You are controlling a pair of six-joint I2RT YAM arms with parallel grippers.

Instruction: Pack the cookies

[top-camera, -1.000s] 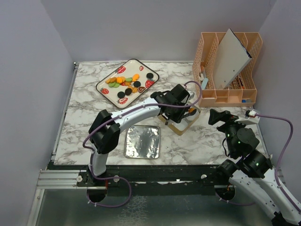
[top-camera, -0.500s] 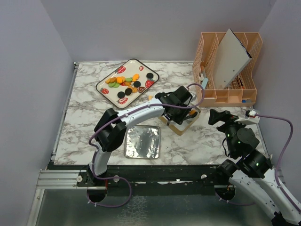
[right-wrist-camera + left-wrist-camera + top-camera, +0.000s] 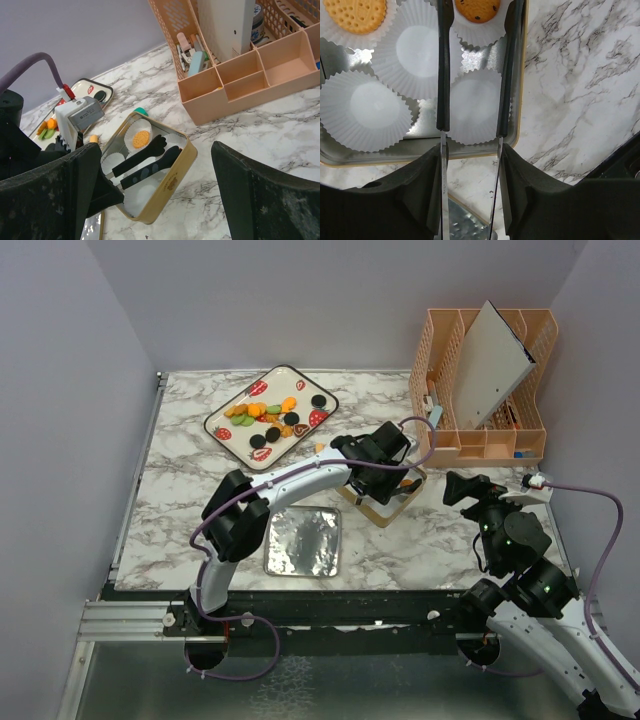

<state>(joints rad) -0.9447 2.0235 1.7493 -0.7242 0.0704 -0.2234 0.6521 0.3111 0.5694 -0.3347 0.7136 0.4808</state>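
cookies [image 3: 268, 418]: top view, orange, black, green, tan discs on the strawberry tray [image 3: 236, 447], far left.
around: left gripper [image 3: 385, 485] over the gold tin [image 3: 375, 512]; tin lid [image 3: 303, 540] beside; right gripper [image 3: 465, 487] by the peach organizer [image 3: 485, 445].
change: left elbow swung right since a second ago.
left wrist: fingers [image 3: 443, 75] apart, empty, above paper cups [image 3: 375, 110]; two cookies in cups.
right wrist: jaws wide, empty.

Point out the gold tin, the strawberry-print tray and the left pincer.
gold tin [image 3: 171, 181]: right wrist view, on its outer side wall.
strawberry-print tray [image 3: 281, 380]: top external view, on a bare white patch near its far corner.
left pincer [image 3: 169, 146]: right wrist view, midway between its fingertips, over the tin.
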